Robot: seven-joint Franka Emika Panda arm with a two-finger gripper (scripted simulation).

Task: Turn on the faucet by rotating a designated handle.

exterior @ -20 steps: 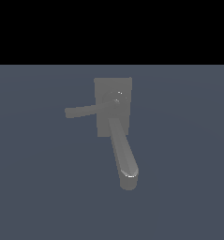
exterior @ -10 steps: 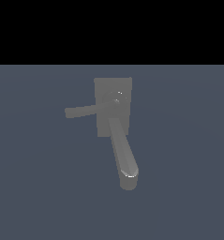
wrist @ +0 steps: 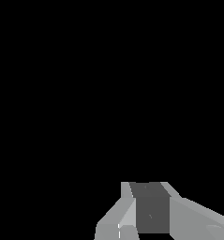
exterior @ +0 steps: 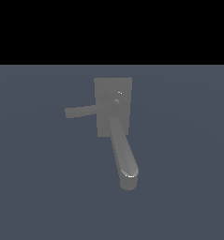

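Hand (wrist: 148, 211) shows only against black, touching nothing; its opening is unclear.

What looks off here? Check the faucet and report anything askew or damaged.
Nothing stands out. The faucet sits whole on its rectangular base plate, the spout pointing toward the camera and the handle jutting toward the exterior view's left. No arm appears there; the wrist view shows only the gripper against black.

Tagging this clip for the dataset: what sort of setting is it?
A bare simulated test scene, not a real kitchen or bathroom: a lone grey faucet with its handle sits on a flat, featureless slate floor under a black void. No sink or walls show.
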